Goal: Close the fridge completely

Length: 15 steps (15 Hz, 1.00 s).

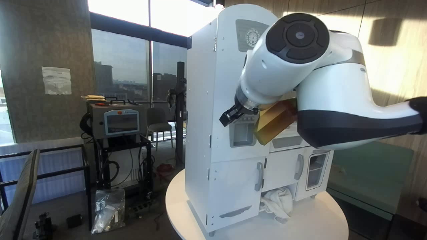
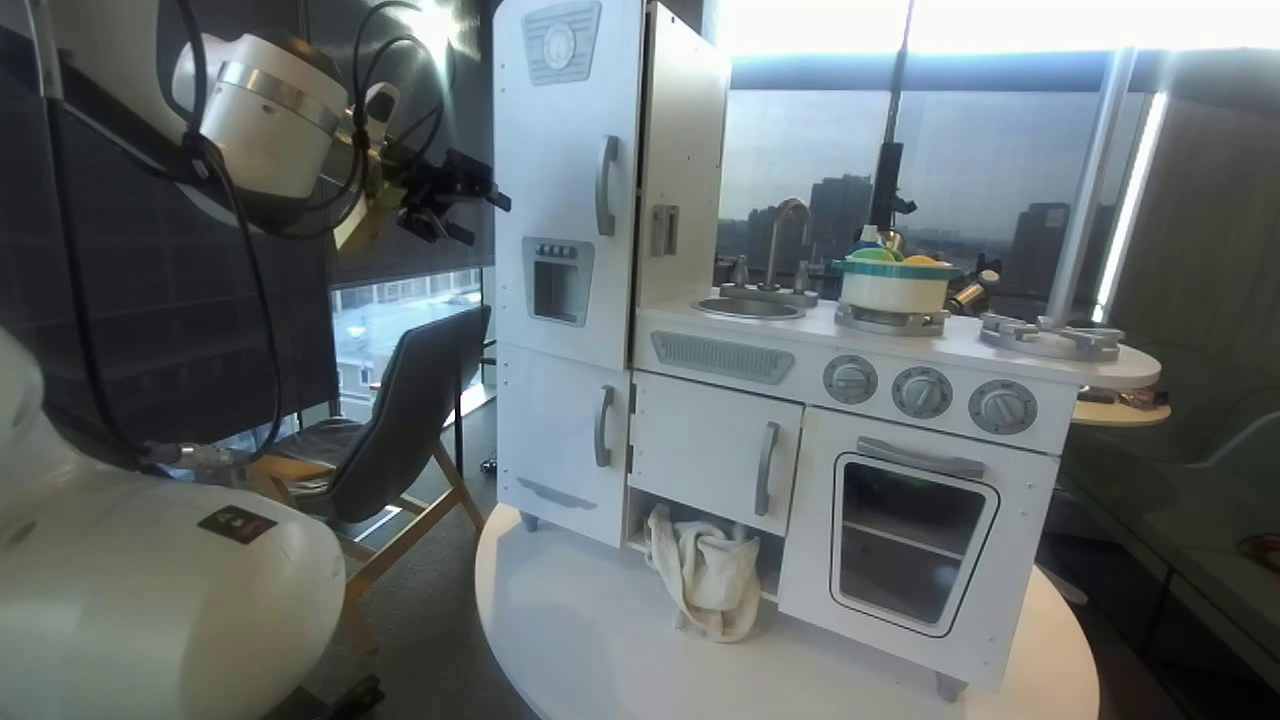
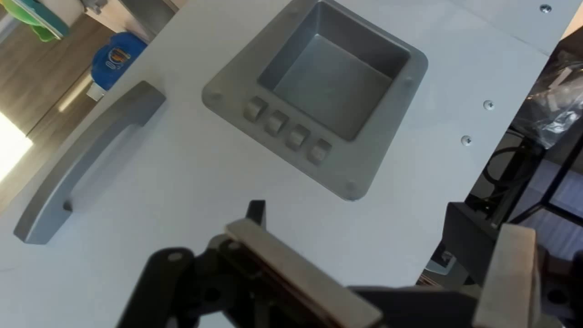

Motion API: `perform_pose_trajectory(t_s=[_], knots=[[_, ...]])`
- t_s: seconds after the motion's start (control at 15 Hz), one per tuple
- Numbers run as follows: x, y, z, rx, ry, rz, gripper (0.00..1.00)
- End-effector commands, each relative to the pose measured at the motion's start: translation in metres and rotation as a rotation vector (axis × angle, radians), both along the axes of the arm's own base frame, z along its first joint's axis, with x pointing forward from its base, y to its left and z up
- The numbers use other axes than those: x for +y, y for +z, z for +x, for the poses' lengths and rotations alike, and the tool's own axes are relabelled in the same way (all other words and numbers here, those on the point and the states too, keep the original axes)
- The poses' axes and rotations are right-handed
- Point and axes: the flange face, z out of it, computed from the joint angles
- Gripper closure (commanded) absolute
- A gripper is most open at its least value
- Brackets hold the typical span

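The tall white fridge [image 1: 200, 110] stands on a round table and shows in both exterior views. Its upper door [image 2: 565, 180] lies nearly flush, with a thin dark gap along the handle-side edge. The door bears a round grey emblem [image 2: 560, 45], a grey dispenser panel [image 2: 560, 285] and a grey handle [image 2: 606, 185]. In the wrist view, the handle [image 3: 91, 159] and the dispenser panel [image 3: 314, 100] face the camera. My gripper [image 3: 360, 218] is open and empty before the door, also seen in both exterior views [image 2: 483, 218]. The arm hides the upper handle in an exterior view.
The lower fridge door [image 2: 560, 440] lies below. The stove section [image 2: 900, 470] adjoins it, with a sink [image 2: 748, 307], faucet and filled pot [image 2: 893, 290] on top. A white cloth [image 2: 710, 575] hangs from its open shelf. A chair [image 2: 400, 420] stands behind the table [image 2: 560, 620].
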Motion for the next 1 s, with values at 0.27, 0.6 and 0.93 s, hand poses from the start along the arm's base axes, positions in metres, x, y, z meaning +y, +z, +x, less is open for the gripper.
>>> perform_pose_trajectory(t_s=[0.27, 0.6, 0.93], knots=[[-0.01, -0.02, -0.017, 0.02, 0.099, 0.126, 0.0], [0.0, -0.041, -0.02, 0.083, 0.118, 0.152, 0.0], [-0.018, -0.032, -0.022, 0.076, 0.07, 0.187, 0.0]])
